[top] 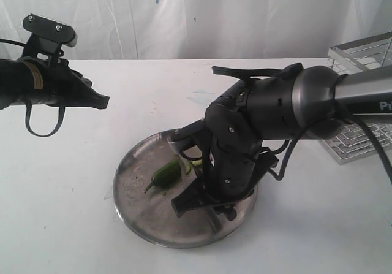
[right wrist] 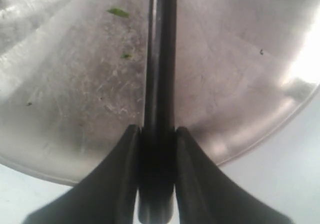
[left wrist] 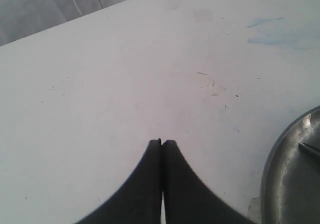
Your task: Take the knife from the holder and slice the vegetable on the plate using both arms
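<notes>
The green chili (top: 166, 173) lies left of centre on the steel plate (top: 138, 191). My bulky right arm (top: 257, 127) bends down over the plate and partly hides its own gripper in the exterior view. In the right wrist view the right gripper (right wrist: 157, 131) is shut on the black handle of the knife (right wrist: 161, 58), which runs from the near rim across the plate (right wrist: 240, 58). Small green bits (right wrist: 117, 12) lie on the steel beside the blade. My left gripper (left wrist: 162, 143) is shut and holds nothing, above bare table left of the plate (left wrist: 292, 174).
The wire-grid holder (top: 361, 96) stands at the right edge of the white table (top: 67, 194), behind the right arm. A white curtain hangs along the back. The left arm (top: 43, 81) hovers over the far left of the table.
</notes>
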